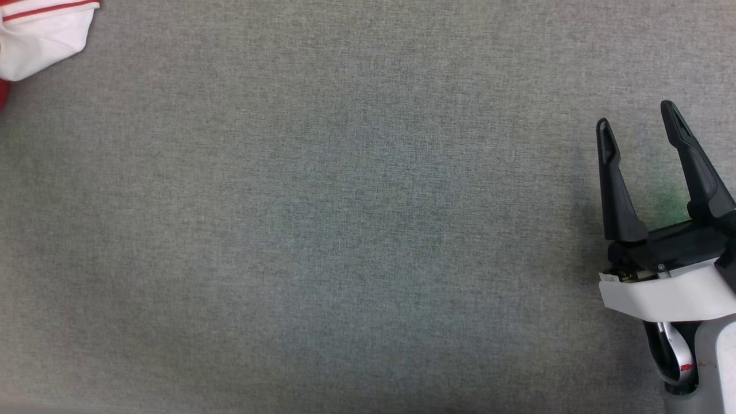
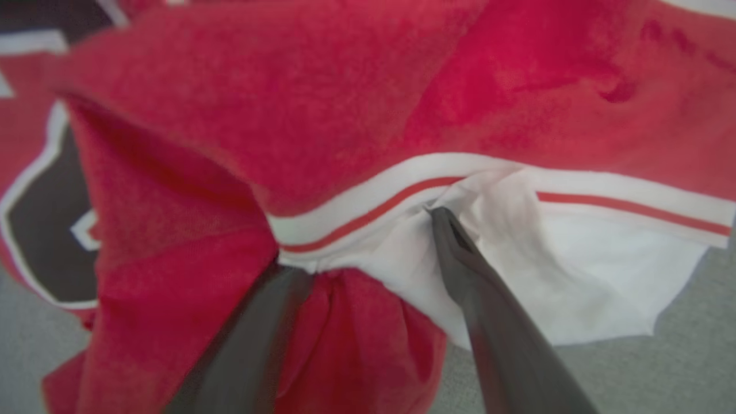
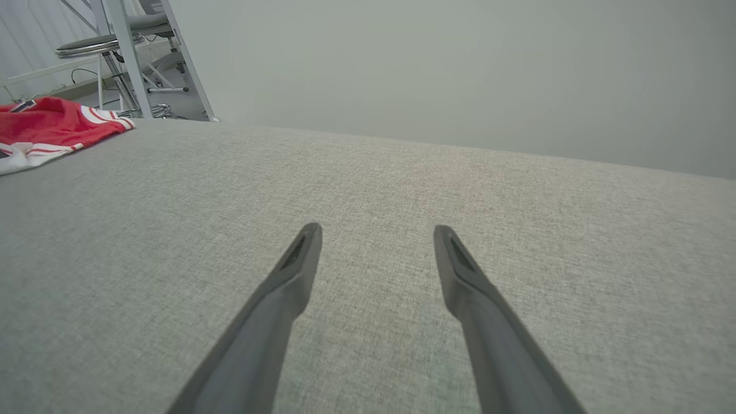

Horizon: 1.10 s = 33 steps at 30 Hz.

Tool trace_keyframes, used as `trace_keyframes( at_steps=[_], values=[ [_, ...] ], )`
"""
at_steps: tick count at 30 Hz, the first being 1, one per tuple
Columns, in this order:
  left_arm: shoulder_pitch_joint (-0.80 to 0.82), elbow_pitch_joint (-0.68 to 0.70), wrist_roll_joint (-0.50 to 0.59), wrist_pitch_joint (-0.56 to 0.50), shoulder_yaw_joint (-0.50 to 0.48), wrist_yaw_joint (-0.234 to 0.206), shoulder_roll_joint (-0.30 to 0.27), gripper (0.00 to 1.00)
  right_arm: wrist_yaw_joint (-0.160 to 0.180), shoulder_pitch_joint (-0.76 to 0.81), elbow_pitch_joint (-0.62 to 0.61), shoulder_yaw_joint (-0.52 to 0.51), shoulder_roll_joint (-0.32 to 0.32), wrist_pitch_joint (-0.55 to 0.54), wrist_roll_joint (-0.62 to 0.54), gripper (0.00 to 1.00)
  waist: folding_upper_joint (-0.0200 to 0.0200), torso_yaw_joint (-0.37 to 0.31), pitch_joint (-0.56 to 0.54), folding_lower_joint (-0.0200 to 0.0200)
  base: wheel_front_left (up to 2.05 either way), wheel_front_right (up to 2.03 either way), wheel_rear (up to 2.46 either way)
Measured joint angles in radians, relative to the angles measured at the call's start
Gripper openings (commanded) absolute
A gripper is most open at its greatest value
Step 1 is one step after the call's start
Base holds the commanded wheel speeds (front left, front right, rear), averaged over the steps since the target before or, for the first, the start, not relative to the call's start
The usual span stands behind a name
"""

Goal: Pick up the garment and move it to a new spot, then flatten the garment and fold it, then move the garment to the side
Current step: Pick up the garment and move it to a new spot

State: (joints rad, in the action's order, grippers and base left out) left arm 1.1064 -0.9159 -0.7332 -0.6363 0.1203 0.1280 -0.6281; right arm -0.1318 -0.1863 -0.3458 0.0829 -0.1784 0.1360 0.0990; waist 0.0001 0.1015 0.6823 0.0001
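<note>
Looking down from the head, you see the shirt [image 1: 40, 40] at the far left corner of the gray table [image 1: 345, 230]. Just a white sleeve with a red stripe and a bit of red peek in there. Your right gripper [image 1: 635, 115] is at the near right, well apart from the shirt. Its two dark fingers stand wide apart, and bare table shows between them. From the right wrist, the shirt lies crumpled far off to the left, with a stool [image 3: 98, 46] behind it.

Your left gripper [image 2: 365, 241] is right at the shirt, and its fingers are spread wide too. One fingertip [image 2: 445, 230] touches the white sleeve by the striped trim. The other tip is tucked under a red fold. Bunched cloth lies between them. Black lettering [image 2: 46, 230] with white edges shows at the left.
</note>
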Motion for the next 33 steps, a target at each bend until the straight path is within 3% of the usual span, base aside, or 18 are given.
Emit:
trace_keyframes(
  at_steps=[1,8,15,27,33],
  values=[
    [0.008,-0.005,-0.011,-0.014,0.003,0.0,-0.001,0.0,0.0,0.0,0.0,-0.001,0.0,0.0,-0.001,1.0,0.0,-0.004,0.004,0.0,0.0,0.0,0.0],
    [0.009,-0.007,-0.062,0.006,0.036,0.0,-0.007,0.0,0.0,0.0,0.01,-0.012,0.004,0.0,-0.008,1.0,0.0,-0.004,-0.011,0.0,0.0,0.0,0.0],
    [-0.065,0.087,-0.114,0.162,0.115,0.0,0.0,0.0,0.0,0.001,0.077,-0.017,0.024,0.028,-0.006,1.0,0.0,0.002,-0.079,0.0,0.0,0.0,0.0],
    [-0.132,0.358,-0.076,0.416,0.337,0.0,-0.031,0.0,0.0,0.061,0.194,-0.052,0.072,0.077,0.02,1.0,0.0,0.009,-0.291,-0.0001,0.0,0.0,0.0],
    [-0.186,0.436,-0.074,0.47,0.371,0.0,-0.008,0.0,0.0,0.093,0.235,-0.052,0.091,0.089,0.037,1.0,-0.0001,0.001,-0.401,-0.0002,0.0,0.0,0.0]
  ],
)
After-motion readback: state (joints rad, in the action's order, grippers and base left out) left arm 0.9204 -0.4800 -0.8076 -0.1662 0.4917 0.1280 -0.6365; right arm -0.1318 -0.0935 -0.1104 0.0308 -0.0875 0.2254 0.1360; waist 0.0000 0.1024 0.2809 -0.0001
